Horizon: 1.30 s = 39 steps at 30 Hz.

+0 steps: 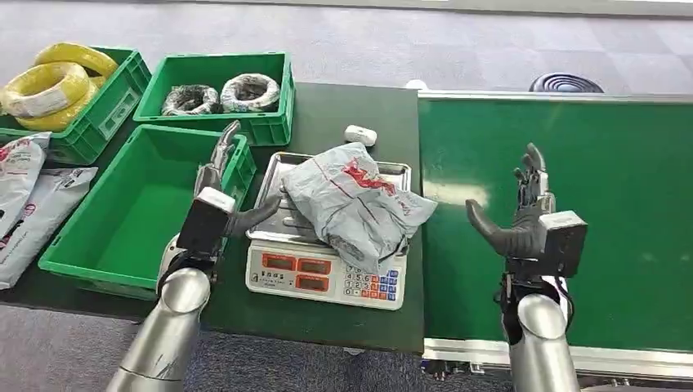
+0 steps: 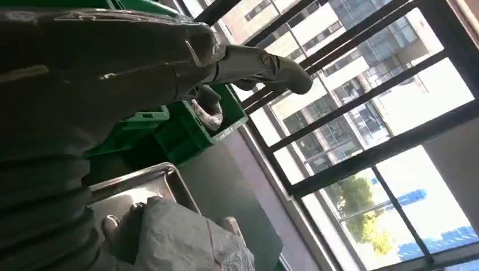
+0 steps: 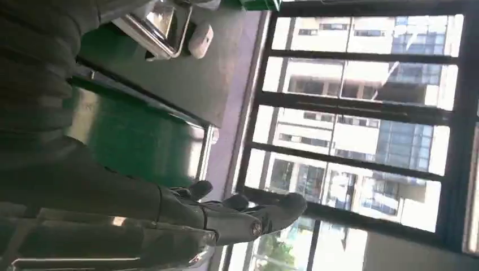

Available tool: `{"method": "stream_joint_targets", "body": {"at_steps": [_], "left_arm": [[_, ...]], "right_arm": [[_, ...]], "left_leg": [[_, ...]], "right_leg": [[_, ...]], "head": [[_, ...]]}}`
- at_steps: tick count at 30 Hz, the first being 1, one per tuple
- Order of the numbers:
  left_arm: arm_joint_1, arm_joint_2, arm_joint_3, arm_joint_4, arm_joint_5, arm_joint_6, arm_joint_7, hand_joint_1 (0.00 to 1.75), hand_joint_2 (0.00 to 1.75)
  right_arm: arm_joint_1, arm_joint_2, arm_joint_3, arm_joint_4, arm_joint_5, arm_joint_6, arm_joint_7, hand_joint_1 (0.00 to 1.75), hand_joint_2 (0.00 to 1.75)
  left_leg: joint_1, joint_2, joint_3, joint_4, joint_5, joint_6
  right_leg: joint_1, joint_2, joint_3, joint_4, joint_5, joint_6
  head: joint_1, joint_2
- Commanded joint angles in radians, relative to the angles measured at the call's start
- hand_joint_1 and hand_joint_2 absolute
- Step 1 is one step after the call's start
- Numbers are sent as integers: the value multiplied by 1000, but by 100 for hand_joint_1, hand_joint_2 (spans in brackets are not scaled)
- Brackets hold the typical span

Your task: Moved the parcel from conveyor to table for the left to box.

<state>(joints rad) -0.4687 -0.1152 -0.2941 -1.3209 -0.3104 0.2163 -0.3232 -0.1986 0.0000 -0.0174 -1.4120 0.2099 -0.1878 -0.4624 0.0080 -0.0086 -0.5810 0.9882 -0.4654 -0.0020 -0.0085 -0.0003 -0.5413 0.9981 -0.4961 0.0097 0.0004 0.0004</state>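
The green conveyor fills the right half of the head view; the dark surface takes the centre. On it stands a scale in the lower middle, and the grey parcel lies across its tray, long axis running from upper left to lower right. The empty green box sits left of the scale. The left robot hand, fingers spread and empty, is just beside the parcel's left edge, clearly nearer. The right robot hand, also spread and empty, hovers over the belt.

Parcel-sorting workstation, green conveyor belt, weighing scale, green crates, large windows
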Motion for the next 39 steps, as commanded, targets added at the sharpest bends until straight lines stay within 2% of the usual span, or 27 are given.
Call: {"method": "stream_joint_targets", "body": {"at_steps": [1,3,5,6,7,8,9,10,11,17,19,22,24,27,29,31,32,33,36,37,39], "left_arm": [[-190,-42,-102,302,-36,2,38,0,175],[-260,-58,-173,437,-116,-58,131,0,175],[-338,-110,-233,627,-176,-128,172,0,175],[-364,-138,-245,706,-185,-164,181,0,175],[-384,-159,-273,775,-211,-191,195,0,175],[-391,-186,-283,835,-224,-198,208,0,175],[-396,-204,-288,879,-230,-195,214,0,175],[-401,-214,-299,911,-247,-179,224,47,175],[-402,-231,-327,956,-279,-177,247,173,175],[-398,-234,-457,1003,-407,-119,374,175,175],[-396,-234,-458,1003,-409,-116,375,175,175],[-390,-229,-403,994,-372,-74,338,175,175],[-387,-212,-313,950,-312,15,257,175,175],[-397,-192,-258,909,-275,17,208,175,175],[-405,-145,-122,819,-181,73,119,175,175],[-412,-84,-58,716,-175,40,119,175,175],[-404,-73,-4,661,-154,90,90,175,175],[-401,-53,27,612,-143,109,72,175,175],[-360,4,116,384,-129,164,50,175,175],[-350,20,127,335,-129,143,67,175,175],[-341,62,167,262,-170,220,72,175,175]], "right_arm": [[149,29,-121,-163,-37,-31,-29,0,175],[195,59,-142,-201,-49,-45,-33,0,175],[240,79,-150,-229,-68,-27,-30,0,175],[253,84,-152,-232,-71,-15,-30,0,175],[262,91,-154,-235,-68,-11,-34,0,175],[270,94,-150,-239,-73,3,-38,0,175],[272,92,-146,-238,-72,5,-38,0,175],[273,88,-139,-237,-74,10,-39,0,175],[270,86,-128,-236,-81,15,-46,0,175],[253,106,-94,-243,-80,16,-51,0,175],[251,107,-91,-244,-76,14,-51,0,175],[243,118,-93,-244,-64,9,-39,0,175],[240,121,-96,-239,-59,9,-34,0,175],[237,122,-94,-230,-56,11,-33,0,175],[227,120,-87,-219,-101,55,-33,0,175],[227,127,-84,-218,-110,57,-36,0,175],[230,125,-76,-220,-104,67,-35,0,175],[237,130,-75,-224,-102,67,-35,0,175],[271,134,-77,-246,-100,57,-35,0,175],[280,134,-81,-253,-99,58,-33,0,175],[309,139,-95,-274,-101,45,-35,0,175]], "left_leg": [[0,-6,-1,0,1,0],[0,-2,0,-1,1,0],[0,1,0,0,1,0],[0,-7,-1,-1,2,0],[0,-6,0,0,2,0],[1,-11,0,-1,3,0],[0,-8,0,-1,2,0],[0,-6,1,-1,1,0],[0,-3,1,0,0,0],[-1,1,1,-1,0,0],[-1,2,2,-2,0,0],[-1,4,5,-3,0,0],[-1,6,6,-3,1,0],[-1,5,6,-2,1,0],[-1,5,6,-1,0,0],[-1,9,4,-2,1,0],[-1,10,4,-3,1,0],[-1,12,4,-2,1,-1],[-1,9,3,-1,0,-1],[-1,10,3,-1,0,-1],[0,11,3,-1,-1,-1]], "right_leg": [[0,-5,2,-1,0,0],[0,-2,2,-1,0,0],[0,0,1,0,0,0],[1,-7,3,-1,-1,0],[0,-6,2,-1,-1,0],[1,-11,4,-2,-1,0],[0,-10,4,-2,-1,0],[0,-7,4,-2,-1,0],[0,-3,3,-1,0,0],[-1,1,2,-1,0,0],[-1,2,3,-2,1,0],[-1,3,6,-2,1,0],[0,5,7,-3,2,0],[0,4,7,-1,2,0],[-1,4,6,0,1,0],[0,8,4,-1,3,-1],[0,8,4,-2,4,-1],[0,11,2,0,3,-2],[0,8,2,2,1,-1],[0,9,1,1,2,-2],[1,9,0,2,1,-2]], "head": [[0,0],[0,0],[0,0],[0,0],[0,0],[0,0],[0,0],[0,0],[0,0],[0,0],[-1,0],[0,0],[0,0],[0,0],[0,0],[0,0],[0,0],[0,0],[0,0],[0,0],[0,0]]}}
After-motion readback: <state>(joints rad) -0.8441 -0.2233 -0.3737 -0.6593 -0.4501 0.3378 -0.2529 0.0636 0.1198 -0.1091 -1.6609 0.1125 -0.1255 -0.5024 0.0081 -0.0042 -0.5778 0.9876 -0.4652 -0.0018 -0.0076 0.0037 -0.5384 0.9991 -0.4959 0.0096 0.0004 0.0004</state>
